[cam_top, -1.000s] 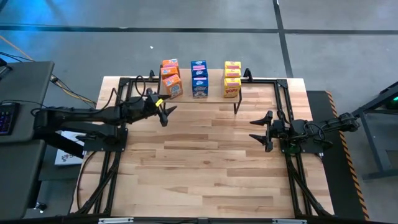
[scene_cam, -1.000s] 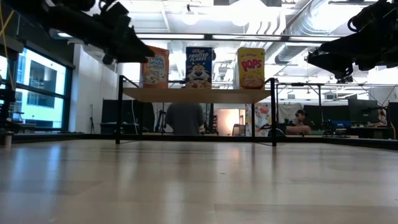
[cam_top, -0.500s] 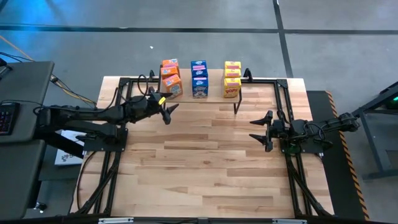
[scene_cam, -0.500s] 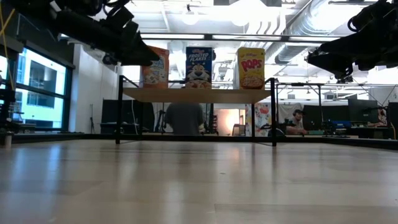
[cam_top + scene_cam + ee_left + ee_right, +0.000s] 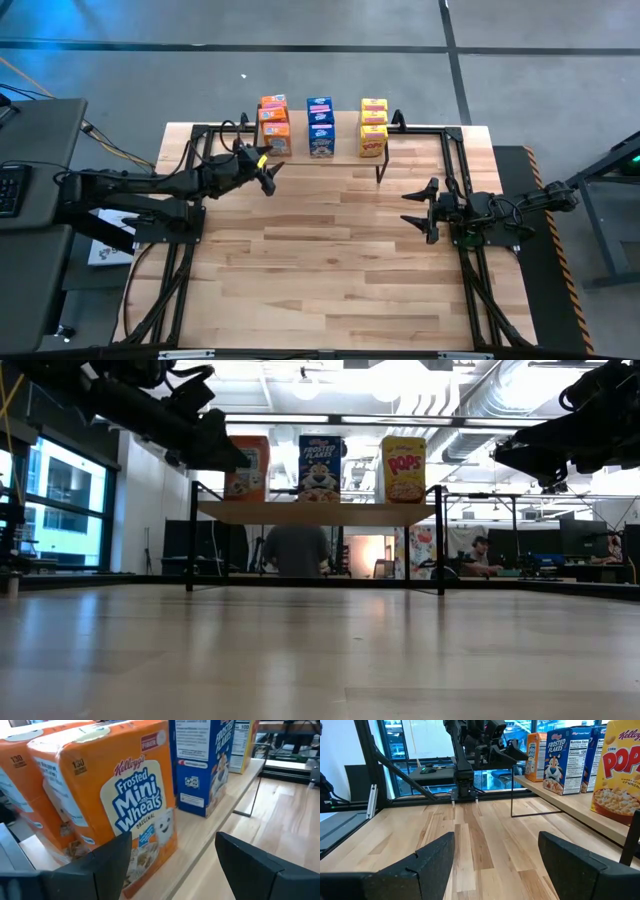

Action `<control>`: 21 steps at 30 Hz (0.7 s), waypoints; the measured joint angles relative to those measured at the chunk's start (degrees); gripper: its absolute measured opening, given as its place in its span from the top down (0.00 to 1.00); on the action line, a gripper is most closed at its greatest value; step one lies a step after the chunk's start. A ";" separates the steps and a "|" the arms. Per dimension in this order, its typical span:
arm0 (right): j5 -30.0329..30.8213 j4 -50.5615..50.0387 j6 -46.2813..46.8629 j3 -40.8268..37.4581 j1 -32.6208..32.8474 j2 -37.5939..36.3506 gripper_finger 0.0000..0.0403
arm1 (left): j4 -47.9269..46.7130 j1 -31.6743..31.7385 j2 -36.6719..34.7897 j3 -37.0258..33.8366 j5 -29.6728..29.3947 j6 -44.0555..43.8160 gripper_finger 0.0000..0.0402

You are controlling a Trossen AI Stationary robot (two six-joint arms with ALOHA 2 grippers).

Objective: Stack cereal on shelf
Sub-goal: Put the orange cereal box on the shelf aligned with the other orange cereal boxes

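High view shows me the cereal (image 5: pixel 321 128) in three colour rows on the shelf (image 5: pixel 318 512) at the table's (image 5: pixel 320 270) far edge. My left gripper (image 5: pixel 266 178) hangs spread just before the orange boxes (image 5: pixel 110 805), holding nothing; my right gripper (image 5: pixel 420 208) waits spread, well apart.

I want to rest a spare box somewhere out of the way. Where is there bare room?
The table is bare between the left gripper and right gripper, and all along the near side. The shelf is crowded: orange boxes, blue boxes and yellow boxes, with narrow gaps between rows.
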 joint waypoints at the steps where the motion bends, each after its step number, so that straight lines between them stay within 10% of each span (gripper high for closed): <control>1: 0.00 -0.01 -0.01 0.02 0.00 0.00 0.31 | 0.14 -0.06 0.00 0.00 0.02 -0.03 0.31; 13: -0.22 -0.01 0.00 0.02 0.00 0.00 0.31 | 10.84 -6.13 3.97 0.00 -0.94 -1.86 0.31; 21: -0.18 -0.02 -0.01 0.02 0.00 0.00 0.31 | 20.44 -12.56 12.31 0.91 -16.48 0.70 0.31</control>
